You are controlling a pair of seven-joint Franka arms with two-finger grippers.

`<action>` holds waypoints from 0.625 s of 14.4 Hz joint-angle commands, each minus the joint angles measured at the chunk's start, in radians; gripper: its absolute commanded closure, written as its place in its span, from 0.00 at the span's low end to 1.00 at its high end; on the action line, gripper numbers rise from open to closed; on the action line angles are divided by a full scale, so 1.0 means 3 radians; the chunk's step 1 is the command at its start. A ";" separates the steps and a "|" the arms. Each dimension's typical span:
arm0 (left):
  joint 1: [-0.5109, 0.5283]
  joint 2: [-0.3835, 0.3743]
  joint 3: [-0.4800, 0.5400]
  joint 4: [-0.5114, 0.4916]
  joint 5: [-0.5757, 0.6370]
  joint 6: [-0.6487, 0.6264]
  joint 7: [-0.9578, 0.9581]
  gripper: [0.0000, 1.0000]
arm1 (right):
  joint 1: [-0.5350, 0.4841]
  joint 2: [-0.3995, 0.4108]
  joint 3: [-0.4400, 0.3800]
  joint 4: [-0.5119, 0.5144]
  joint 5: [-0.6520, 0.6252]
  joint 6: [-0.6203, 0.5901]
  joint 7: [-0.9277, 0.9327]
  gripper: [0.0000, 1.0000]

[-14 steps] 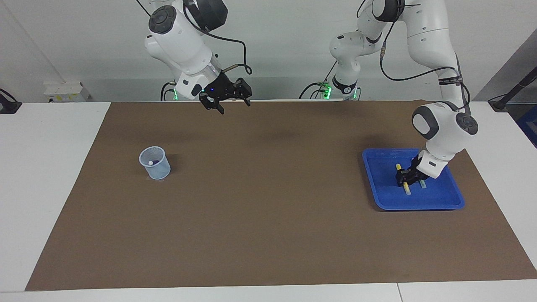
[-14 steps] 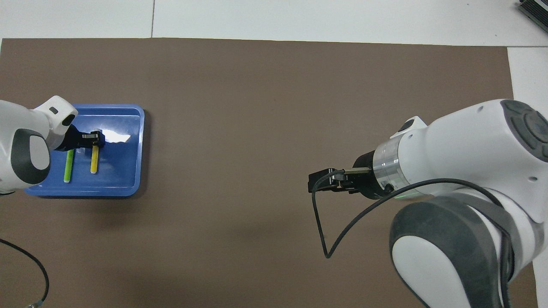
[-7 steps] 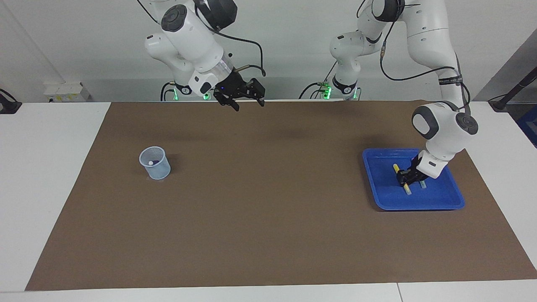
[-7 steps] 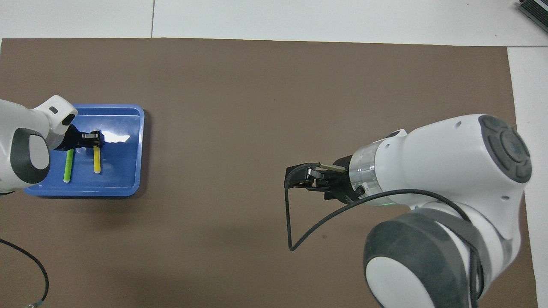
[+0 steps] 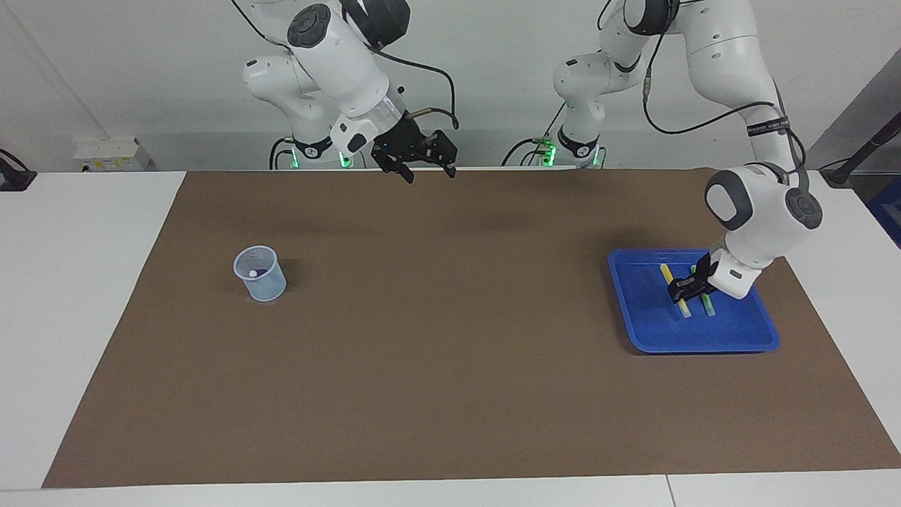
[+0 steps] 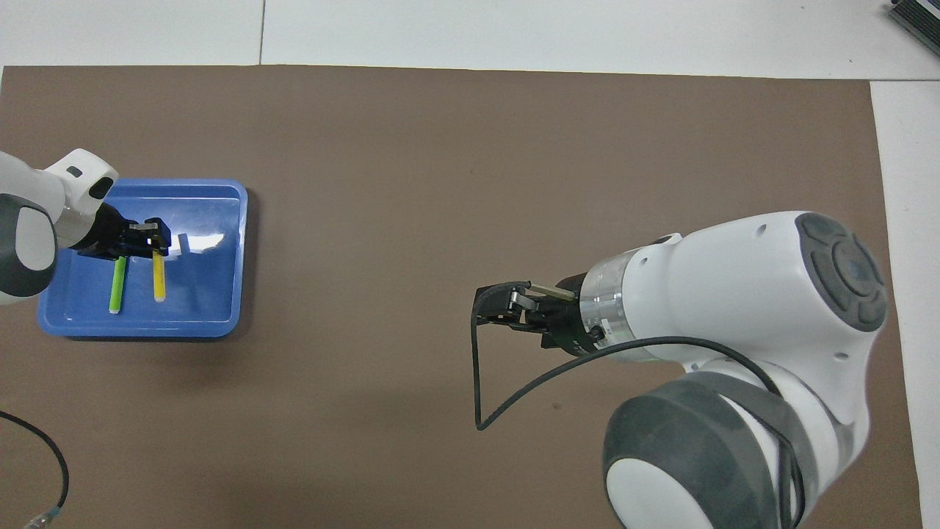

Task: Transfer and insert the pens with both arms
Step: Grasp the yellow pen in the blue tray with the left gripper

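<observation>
Brown paper mat (image 5: 450,366) covers most of the white table. The large white jointed right arm (image 6: 742,353) comes in high over the mat's middle, its black two-finger right gripper (image 5: 421,160) held up in the air with fingers spread apart and nothing between them; it looks to be waiting for a handover.

The white jointed left arm (image 5: 764,211) reaches down into the shallow blue plastic tray (image 5: 746,338) at its own end of the table. The black left gripper (image 5: 681,287) has its fingers together, clamped on the slim yellow marker pen (image 6: 158,283). In the overhead view the grip sits at the pen's 12 o'clock end and the rest of the pen runs toward 6 o'clock, so its long axis points straight back at the robots. The pen sits low in the tray; whether it has left the floor I cannot tell. The slim green marker pen (image 6: 117,286) lies parallel just beside it, at its 9 o'clock in that view, untouched.

The small pale-blue mesh cup (image 5: 260,273) stands toward the right arm's end, well apart from the tray, with a purple pen (image 5: 259,272) and its whitish cap end showing inside.

Key relation, as a judgement: in the overhead view the right gripper is over the mat at roughly 3 o'clock from the held pen, well apart. The left arm must carry the pen that way across the mat, and the free end is what the right gripper could take.
</observation>
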 commanded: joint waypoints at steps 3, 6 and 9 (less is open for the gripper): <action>-0.0110 -0.0436 -0.0018 -0.0019 -0.0077 -0.0529 -0.0722 1.00 | -0.0011 -0.0086 0.0004 -0.0106 0.0142 0.0076 0.0037 0.00; -0.0187 -0.0615 -0.0023 -0.0035 -0.0251 -0.0698 -0.1274 1.00 | -0.0011 -0.0086 0.0004 -0.0106 0.0142 0.0076 0.0037 0.00; -0.0218 -0.0784 -0.0018 -0.0060 -0.0532 -0.0851 -0.1836 1.00 | -0.0011 -0.0086 0.0004 -0.0106 0.0142 0.0076 0.0037 0.00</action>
